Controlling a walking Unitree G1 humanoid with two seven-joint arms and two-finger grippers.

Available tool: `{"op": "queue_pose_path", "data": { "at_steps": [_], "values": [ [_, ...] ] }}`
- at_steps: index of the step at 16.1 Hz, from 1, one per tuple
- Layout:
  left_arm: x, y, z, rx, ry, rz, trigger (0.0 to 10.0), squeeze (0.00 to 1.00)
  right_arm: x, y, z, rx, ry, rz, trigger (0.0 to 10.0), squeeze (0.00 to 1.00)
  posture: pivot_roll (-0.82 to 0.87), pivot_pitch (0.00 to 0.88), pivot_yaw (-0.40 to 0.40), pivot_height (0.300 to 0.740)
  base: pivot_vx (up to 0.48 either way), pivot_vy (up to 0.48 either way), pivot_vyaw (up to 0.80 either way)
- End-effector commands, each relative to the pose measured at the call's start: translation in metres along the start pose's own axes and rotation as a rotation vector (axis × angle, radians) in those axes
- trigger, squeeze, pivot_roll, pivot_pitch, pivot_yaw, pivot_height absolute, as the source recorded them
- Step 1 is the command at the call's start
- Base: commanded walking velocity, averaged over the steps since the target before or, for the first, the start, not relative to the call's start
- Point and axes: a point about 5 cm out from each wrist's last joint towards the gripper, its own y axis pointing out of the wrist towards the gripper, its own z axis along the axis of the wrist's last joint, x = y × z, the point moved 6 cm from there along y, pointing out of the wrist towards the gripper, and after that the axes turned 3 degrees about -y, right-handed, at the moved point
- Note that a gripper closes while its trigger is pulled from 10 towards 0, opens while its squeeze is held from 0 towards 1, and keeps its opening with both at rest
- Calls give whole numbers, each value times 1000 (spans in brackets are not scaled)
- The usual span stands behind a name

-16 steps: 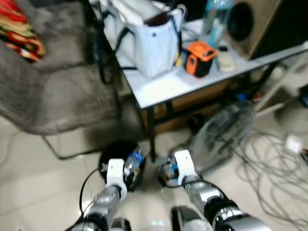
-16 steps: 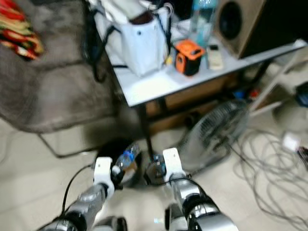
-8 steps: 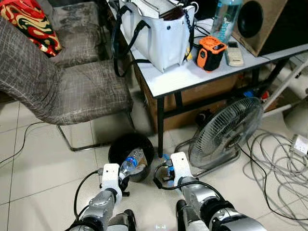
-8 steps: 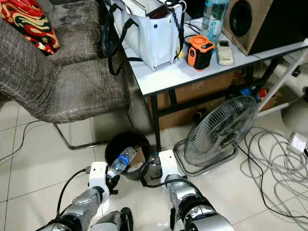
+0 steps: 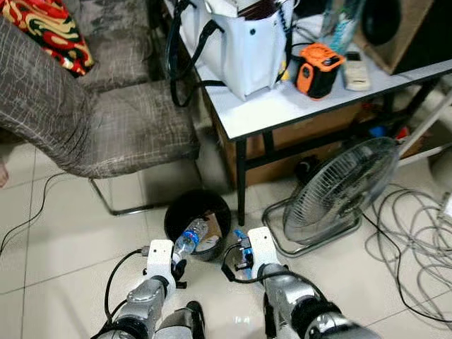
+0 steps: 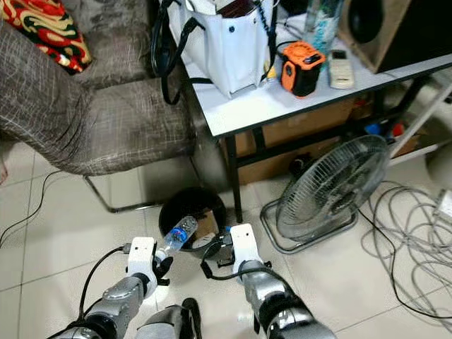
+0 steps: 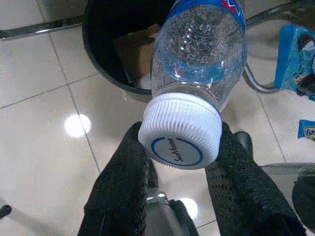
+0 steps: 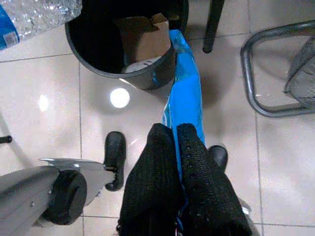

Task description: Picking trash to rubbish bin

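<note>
Black mesh-covered fingers [image 7: 123,182] of our left end effector [image 7: 179,162] are closed onto the neck of a clear plastic bottle [image 7: 199,54], one finger on each side just below its white ribbed cap [image 7: 179,132]. The cap faces back toward our wrist and the bottle's blue-labelled body points away, out over the near rim of the black rubbish bin [image 5: 198,212]. From our head view the bottle [image 5: 189,239] tilts up and forward from the left end effector [image 5: 178,263], its far end reaching over the bin's edge. Our left arm [image 5: 145,300] is bent low and extended forward, wrist well above the floor tiles.

Our right end effector [image 8: 177,147] has its two fingers pressed nearly together, pinching a strip of blue plastic wrapper [image 8: 184,96]. The wrapper stretches from between the fingertips out toward the bin, its far end hanging in the air beside the bin. Our right arm [image 5: 282,289] is likewise bent low and forward, just beside the left one, with the right end effector [image 5: 240,247] near the bin's rim.

Ahead of both end effectors the bin holds a brown cardboard box [image 8: 142,37] and something pale under it. Beyond the right end effector stands a floor fan [image 5: 339,194] on a metal loop base, and farther ahead a white table [image 5: 282,106] carries a white bag [image 5: 240,42] and an orange device [image 5: 318,69]. Beyond the left end effector sits a grey fabric chair [image 5: 92,120].
</note>
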Motion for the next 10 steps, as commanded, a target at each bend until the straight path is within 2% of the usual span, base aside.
{"op": "queue_pose_path", "data": {
  "at_steps": [1,6,10],
  "values": [
    [-3,0,0,-13,12,11,10000,0,-7,-1,-3,2,-8,9,10000,0,-192,320,105,740,0,0,0],
    [4,7,31,47,1,6,10000,0,-1,-3,1,29,-1,-3,10000,0,-229,344,103,740,0,0,0],
    [1,9,42,64,12,25,10000,0,3,-5,7,53,24,-14,10000,0,-251,360,104,740,0,0,0]
  ]
}}
